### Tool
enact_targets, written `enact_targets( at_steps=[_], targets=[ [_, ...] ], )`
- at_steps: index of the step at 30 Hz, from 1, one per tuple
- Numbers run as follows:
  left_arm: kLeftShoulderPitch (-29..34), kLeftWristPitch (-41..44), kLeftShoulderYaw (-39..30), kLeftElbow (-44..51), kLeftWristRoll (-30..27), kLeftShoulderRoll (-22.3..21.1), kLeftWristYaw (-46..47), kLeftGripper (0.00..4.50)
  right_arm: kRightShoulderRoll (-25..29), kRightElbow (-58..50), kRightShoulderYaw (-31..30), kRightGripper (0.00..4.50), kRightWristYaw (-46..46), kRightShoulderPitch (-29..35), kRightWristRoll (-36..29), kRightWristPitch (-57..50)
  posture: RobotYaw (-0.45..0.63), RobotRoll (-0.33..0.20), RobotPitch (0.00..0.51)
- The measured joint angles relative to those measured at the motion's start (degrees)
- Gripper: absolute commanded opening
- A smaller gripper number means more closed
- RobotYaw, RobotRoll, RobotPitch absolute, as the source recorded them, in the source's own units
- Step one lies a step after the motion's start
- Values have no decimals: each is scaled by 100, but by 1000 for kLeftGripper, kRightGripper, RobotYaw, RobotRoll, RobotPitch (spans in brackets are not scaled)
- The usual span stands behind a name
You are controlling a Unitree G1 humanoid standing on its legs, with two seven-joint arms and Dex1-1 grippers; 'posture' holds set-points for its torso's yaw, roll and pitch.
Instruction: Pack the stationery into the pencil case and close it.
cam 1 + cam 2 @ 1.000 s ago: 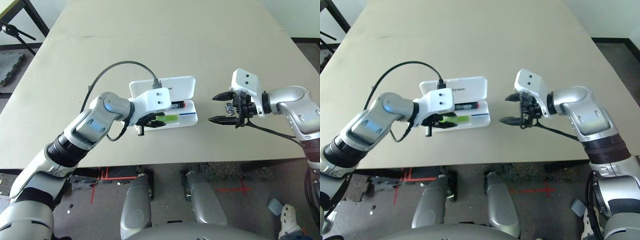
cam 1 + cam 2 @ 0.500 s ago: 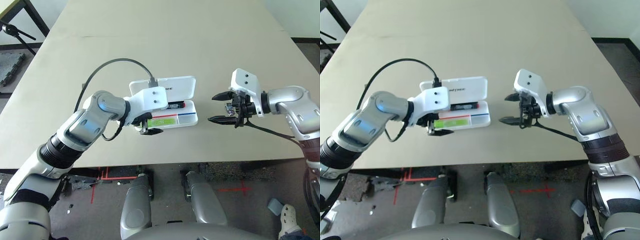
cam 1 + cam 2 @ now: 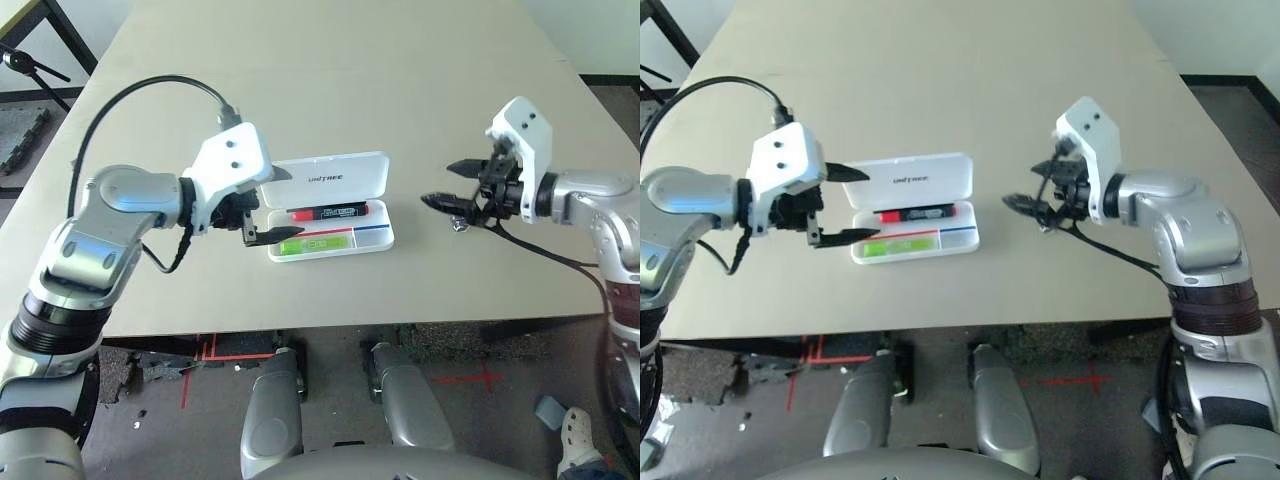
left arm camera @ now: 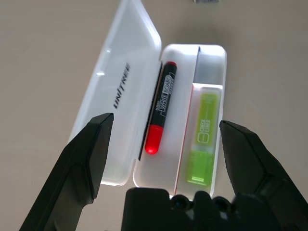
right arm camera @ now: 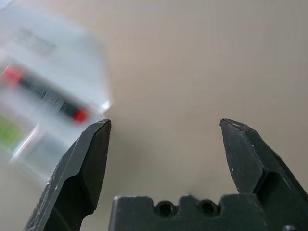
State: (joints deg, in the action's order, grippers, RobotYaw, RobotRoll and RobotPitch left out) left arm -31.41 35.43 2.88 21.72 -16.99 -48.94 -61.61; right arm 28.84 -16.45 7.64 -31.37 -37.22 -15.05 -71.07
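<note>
The case (image 3: pixel 330 205) lies open near mid-table, lid (image 3: pixel 335 176) flat at its 12 o'clock side. The left wrist view makes out the marker (image 4: pixel 160 107) beside the hinge and the highlighter (image 4: pixel 203 139) in the next slot; head views show their shapes and colours too. Left gripper (image 3: pixel 268 222), fingers apart and empty, hovers at the case's 9 o'clock. Right gripper (image 3: pixel 455 184), also spread and empty, sits at 3 o'clock, bare table (image 3: pixel 330 90) between. A small clip (image 3: pixel 458 226) lies just under it.
</note>
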Motion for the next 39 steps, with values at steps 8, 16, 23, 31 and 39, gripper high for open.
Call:
enact_targets(
  at_steps=[8, 16, 23, 31, 39],
  targets=[
    [-116, -116, 24, -174, -2, 66, 25, 4454, -663, -614, 199, 4500, 1166, 109, 129, -1117, -131, 0, 213],
    [-168, -182, 59, -235, 7, 77, 35, 4454, -566, -604, 171, 4500, 1437, 817, 177, -1044, -110, 0, 216],
    [-166, -180, 58, -232, 10, 70, 101, 4454, -619, -278, -8, 4500, 1505, 971, 174, -737, -94, 0, 219],
    [-146, -115, 58, -170, 6, 34, 152, 4500, -653, -64, -16, 1626, 1514, 1019, 178, -469, -78, 0, 221],
    [-112, -83, 46, -148, 4, -100, 152, 4500, -261, 83, -103, 329, 1187, 905, 45, -394, -79, 0, 223]
  ],
)
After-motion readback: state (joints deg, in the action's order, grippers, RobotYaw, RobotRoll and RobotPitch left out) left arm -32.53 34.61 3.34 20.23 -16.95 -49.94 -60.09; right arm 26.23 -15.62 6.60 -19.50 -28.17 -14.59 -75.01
